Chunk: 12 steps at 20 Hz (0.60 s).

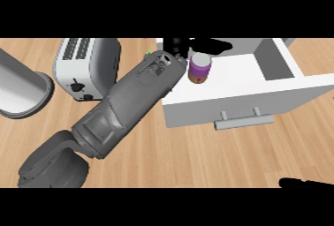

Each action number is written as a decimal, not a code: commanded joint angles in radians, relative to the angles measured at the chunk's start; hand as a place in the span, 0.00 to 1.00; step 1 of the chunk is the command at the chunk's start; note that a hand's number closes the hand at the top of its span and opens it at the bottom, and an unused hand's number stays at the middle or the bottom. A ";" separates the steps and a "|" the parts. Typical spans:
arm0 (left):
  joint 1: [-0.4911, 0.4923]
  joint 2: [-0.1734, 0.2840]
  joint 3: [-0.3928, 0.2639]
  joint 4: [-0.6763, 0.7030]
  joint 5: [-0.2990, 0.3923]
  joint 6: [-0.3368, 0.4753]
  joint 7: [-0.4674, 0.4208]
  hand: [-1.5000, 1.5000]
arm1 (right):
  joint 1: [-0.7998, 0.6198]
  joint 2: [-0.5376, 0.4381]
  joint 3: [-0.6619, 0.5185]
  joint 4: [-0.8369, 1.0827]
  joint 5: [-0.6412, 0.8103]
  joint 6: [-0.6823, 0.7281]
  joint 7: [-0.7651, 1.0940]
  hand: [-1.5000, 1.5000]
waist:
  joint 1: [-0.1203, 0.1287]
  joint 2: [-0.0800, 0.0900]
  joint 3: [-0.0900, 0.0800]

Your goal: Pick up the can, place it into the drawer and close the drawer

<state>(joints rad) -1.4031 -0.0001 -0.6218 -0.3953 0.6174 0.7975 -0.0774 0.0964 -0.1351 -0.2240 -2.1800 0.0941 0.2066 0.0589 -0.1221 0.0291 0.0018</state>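
Note:
The purple can (199, 68) with a pale lid stands upright inside the open white drawer (287, 90), near its left wall. My left forearm runs up from the lower left, and my left hand (177, 44) sits at the drawer's back left corner, just beyond the can's top. Its thumb and fingers (212, 44) are spread apart and reach past the can without wrapping it. At the lower right edge, only a black sliver of my right hand (305, 183) shows. The drawer's grey handle (243, 121) faces me.
A white toaster (81, 66) stands on the wooden counter left of the drawer, partly behind my left forearm. A large grey metal pot or lid (20, 90) is at the far left edge.

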 commanded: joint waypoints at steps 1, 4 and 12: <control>-0.004 0.000 -0.009 -0.028 0.041 0.002 0.003 0.00 | -0.029 -0.023 0.053 -0.005 0.120 -0.006 -0.039 0.00 | 0.006 0.002 0.000; 0.004 0.000 0.029 -0.035 0.077 0.015 -0.048 0.00 | -0.031 -0.043 0.064 -0.034 0.155 0.000 -0.046 0.00 | 0.019 -0.003 0.000; -0.057 0.000 0.019 -0.028 0.089 0.027 -0.046 0.00 | -0.113 -0.120 0.158 0.063 0.488 -0.056 -0.081 0.00 | 0.067 -0.009 -0.001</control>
<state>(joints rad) -1.4390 0.0000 -0.5987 -0.4264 0.6979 0.8237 -0.1230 0.0258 -0.2209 -0.1008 -2.1809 0.4462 0.1768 0.0114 -0.0723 0.0206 0.0008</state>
